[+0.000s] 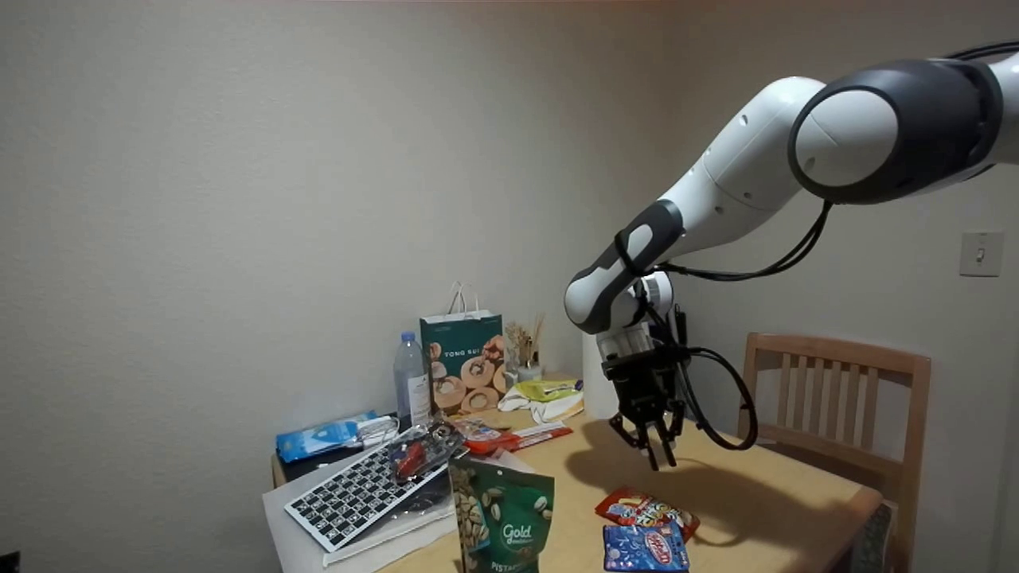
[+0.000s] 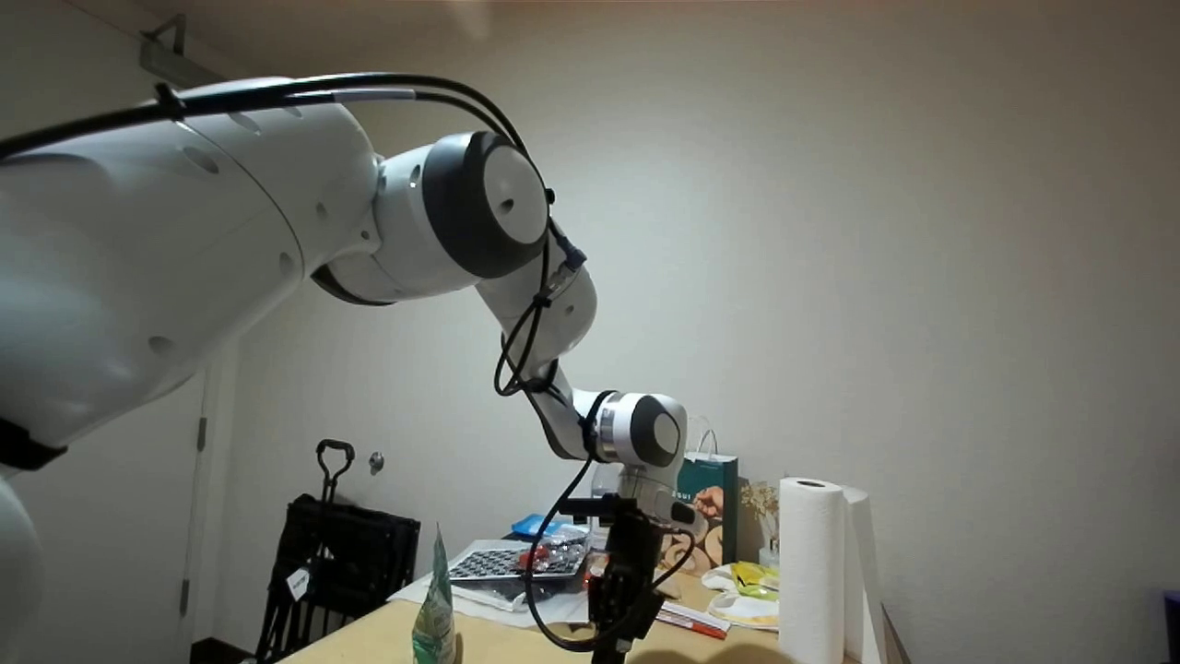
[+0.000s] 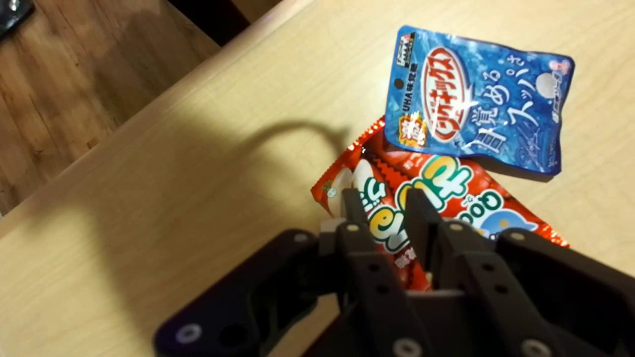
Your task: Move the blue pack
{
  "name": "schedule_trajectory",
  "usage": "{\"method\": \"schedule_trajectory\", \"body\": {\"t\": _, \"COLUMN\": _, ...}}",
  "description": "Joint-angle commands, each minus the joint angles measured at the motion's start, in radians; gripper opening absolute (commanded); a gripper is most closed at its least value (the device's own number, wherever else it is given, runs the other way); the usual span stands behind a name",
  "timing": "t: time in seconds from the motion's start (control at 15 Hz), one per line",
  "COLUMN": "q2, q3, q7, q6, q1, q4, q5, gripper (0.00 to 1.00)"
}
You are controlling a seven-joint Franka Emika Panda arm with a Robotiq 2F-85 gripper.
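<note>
The blue pack (image 1: pixel 645 549) lies flat on the wooden table in an exterior view, close to the bottom edge of the picture. In the wrist view the blue pack (image 3: pixel 478 101) is at the upper right, and one corner overlaps the red packet (image 3: pixel 449 183). My gripper (image 1: pixel 662 468) hangs above the table, pointing down, beyond the packets in that exterior view. In the wrist view my gripper (image 3: pixel 384 192) is partly open, with a gap between its fingers and nothing held. The red packet shows below and between the fingers. In an exterior view (image 2: pixel 627 590) the fingertips are cut off and the blue pack is out of view.
A green pouch (image 1: pixel 509 517) stands upright beside the packets. A keyboard (image 1: pixel 374 489), a bottle (image 1: pixel 412 382), a paper bag (image 1: pixel 470 366) and a pale-blue package (image 1: pixel 318 438) are farther back. A paper towel roll (image 2: pixel 811 572) stands on the table. A chair (image 1: pixel 836 406) is by the table edge.
</note>
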Motion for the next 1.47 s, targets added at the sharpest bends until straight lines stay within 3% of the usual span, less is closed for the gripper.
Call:
{"method": "schedule_trajectory", "body": {"t": 0.0, "q2": 0.014, "q3": 0.035, "q7": -0.011, "q6": -0.076, "q1": 0.011, "q4": 0.023, "q5": 0.0, "gripper": 0.59}}
{"method": "schedule_trajectory", "body": {"t": 0.2, "q2": 0.046, "q3": 0.048, "q7": 0.001, "q6": -0.149, "q1": 0.045, "q4": 0.052, "q5": -0.029, "gripper": 0.78}}
{"method": "schedule_trajectory", "body": {"t": 0.33, "q2": 0.041, "q3": 0.027, "q7": -0.022, "q6": -0.114, "q1": 0.086, "q4": 0.046, "q5": -0.12, "gripper": 0.91}}
{"method": "schedule_trajectory", "body": {"t": 0.4, "q2": 0.039, "q3": 0.043, "q7": 0.0, "q6": -0.112, "q1": 0.063, "q4": 0.036, "q5": -0.065, "gripper": 0.74}}
{"method": "schedule_trajectory", "body": {"t": 0.67, "q2": 0.046, "q3": 0.039, "q7": 0.001, "q6": -0.112, "q1": 0.086, "q4": 0.048, "q5": -0.11, "gripper": 0.98}}
{"method": "schedule_trajectory", "body": {"t": 0.8, "q2": 0.051, "q3": 0.041, "q7": 0.069, "q6": -0.108, "q1": 0.088, "q4": 0.01, "q5": -0.064, "gripper": 1.0}}
{"method": "schedule_trajectory", "body": {"t": 1.13, "q2": -0.004, "q3": 0.069, "q7": 0.053, "q6": -0.054, "q1": 0.064, "q4": -0.191, "q5": 0.075, "gripper": 1.0}}
{"method": "schedule_trajectory", "body": {"t": 1.4, "q2": -0.046, "q3": 0.061, "q7": 0.018, "q6": 0.157, "q1": 0.063, "q4": -0.332, "q5": 0.146, "gripper": 1.0}}
